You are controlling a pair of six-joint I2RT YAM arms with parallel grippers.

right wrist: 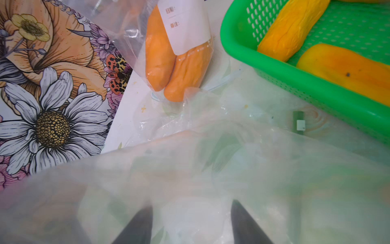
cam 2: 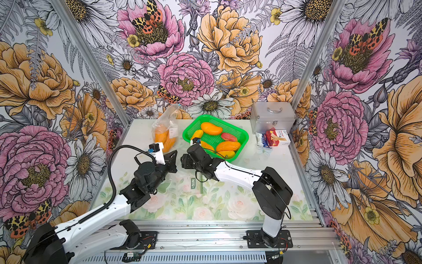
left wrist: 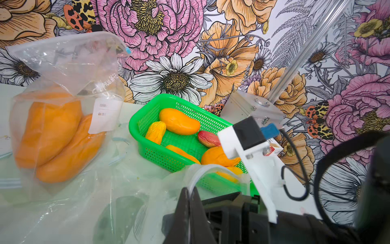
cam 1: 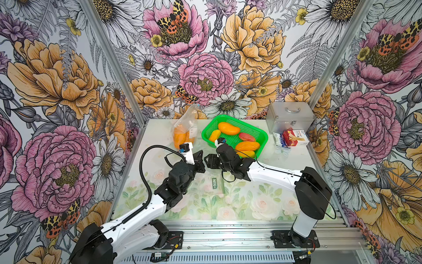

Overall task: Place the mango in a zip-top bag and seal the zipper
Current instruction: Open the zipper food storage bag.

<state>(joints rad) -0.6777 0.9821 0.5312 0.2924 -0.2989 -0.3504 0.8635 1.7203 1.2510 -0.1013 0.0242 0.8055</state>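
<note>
The left gripper (left wrist: 188, 191) is clamped tight on the white rim of the empty bag (right wrist: 232, 169), which is draped between both tools. The right gripper (right wrist: 191, 205) is seen with its jaws parted and nothing pinched, though the bag's film is spread across them. Both tips are brought nearly together over the middle of the table (cam 1: 285, 164).

Just beyond the left gripper, a filled bag (cam 1: 183, 132) holding two orange fruits is stood upright. Close behind the right gripper's wrist, a green basket (left wrist: 152, 156) is placed, and the mangoes (cam 1: 229, 128) are kept inside it. Farther off on that same side, a metal case (cam 1: 290, 118) and small boxes (cam 1: 295, 138) are set.

The tabletop is pale, with a faint rose print under the arms. The cell is enclosed by walls (cam 1: 205, 57) covered in bold flowers.
</note>
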